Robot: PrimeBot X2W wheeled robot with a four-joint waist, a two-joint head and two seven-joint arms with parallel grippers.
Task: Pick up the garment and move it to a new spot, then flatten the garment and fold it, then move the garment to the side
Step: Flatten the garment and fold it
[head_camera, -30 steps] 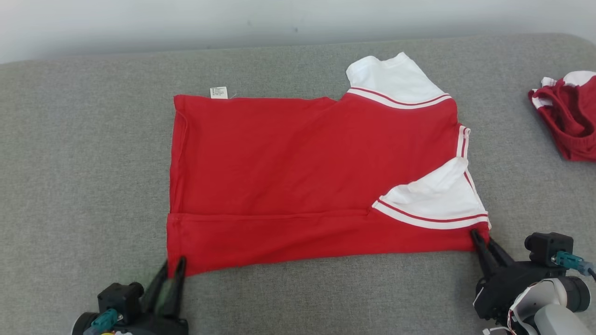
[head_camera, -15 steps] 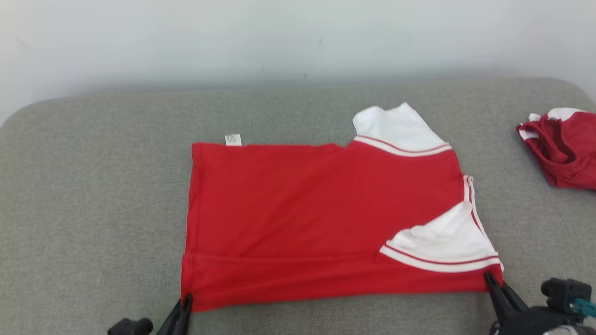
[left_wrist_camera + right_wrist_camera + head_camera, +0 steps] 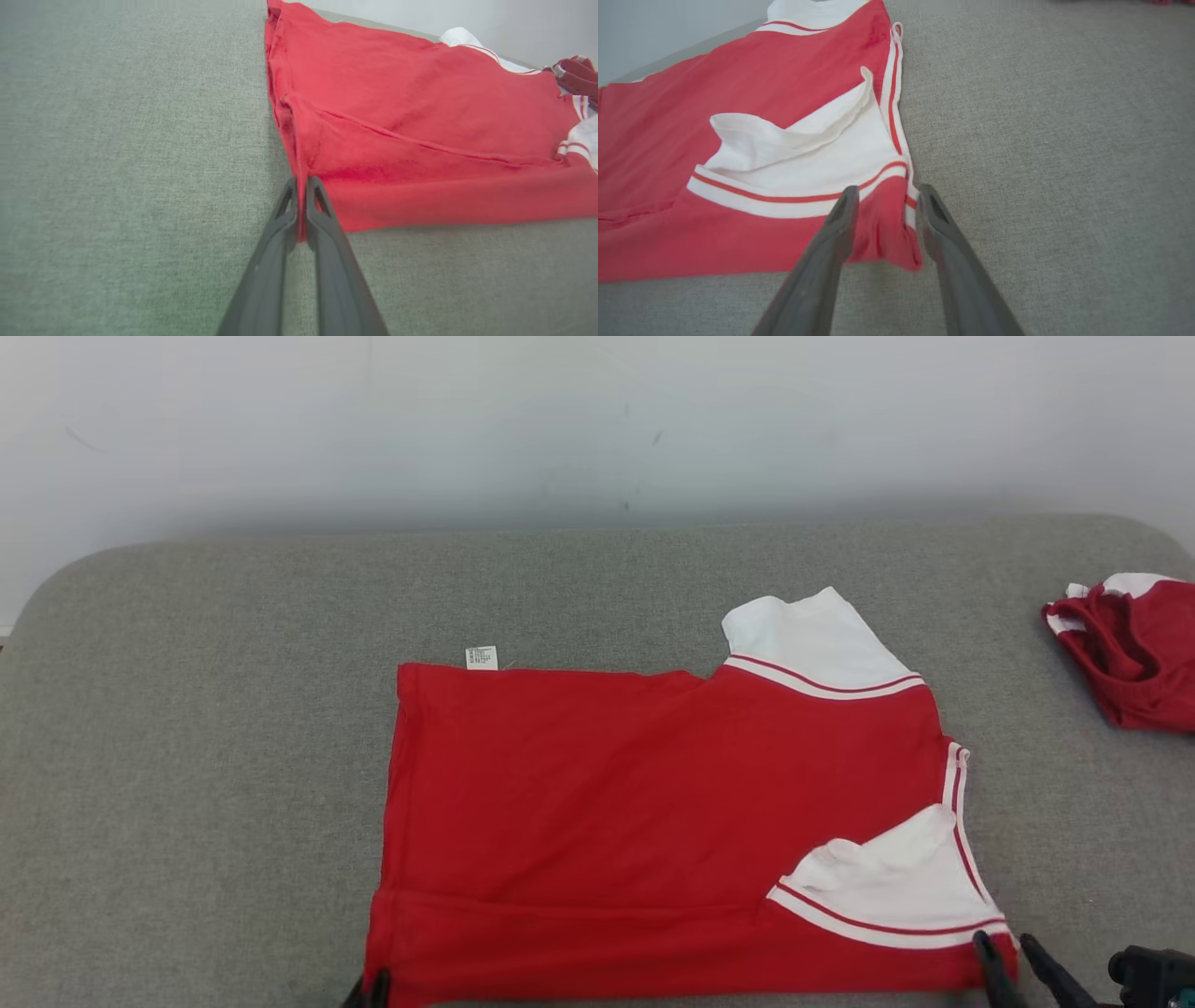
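The garment [image 3: 653, 803] is red with white, red-striped sleeves and lies mostly flat on the grey padded surface [image 3: 205, 756], its near strip folded over. My left gripper [image 3: 373, 989] sits at the near left corner. In the left wrist view that gripper [image 3: 301, 186] is shut on the garment's [image 3: 420, 140] edge, red cloth pinched between its fingers. My right gripper [image 3: 1006, 947] is at the near right corner. The right wrist view shows this gripper [image 3: 887, 193] with fingers parted and the garment's [image 3: 738, 93] bunched corner between them.
A second red and white garment [image 3: 1130, 653] lies crumpled at the right edge of the surface; the left wrist view catches it [image 3: 577, 74] too. A pale wall [image 3: 597, 420] rises behind the rounded back edge. Bare grey surface lies left of the shirt.
The head camera has tilted up, so the whole scene sits lower in view. My left gripper has shut on the near left corner. My right fingers stand apart around the right corner.
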